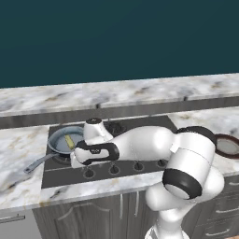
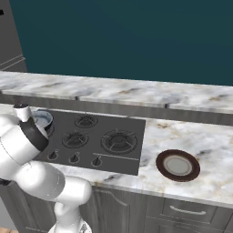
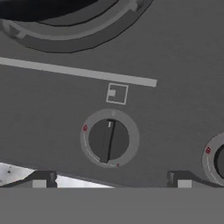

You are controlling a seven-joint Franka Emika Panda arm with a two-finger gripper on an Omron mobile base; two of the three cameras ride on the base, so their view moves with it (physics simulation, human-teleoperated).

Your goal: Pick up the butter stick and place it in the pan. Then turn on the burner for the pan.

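The pan (image 1: 59,138) sits on the left burner of the dark cooktop (image 1: 140,127), its long grey handle (image 1: 38,164) pointing front-left. The pale-yellow butter stick (image 1: 69,141) lies inside it. In the right base view my arm covers part of the pan (image 2: 42,119). My hand (image 1: 93,152) hangs low over the cooktop's front-left strip, just in front of the pan. In the hand view my gripper (image 3: 111,180) is open, nothing between its fingertips (image 3: 39,181). It points straight at a round burner knob (image 3: 109,140) with a second knob (image 3: 216,161) at the right edge.
A row of knobs (image 1: 114,169) runs along the cooktop's front edge. Three bare burners (image 2: 119,140) lie right of the pan. A dark-rimmed plate (image 2: 177,164) rests on the marble counter (image 2: 200,136) to the right. A raised marble ledge (image 1: 116,91) runs behind.
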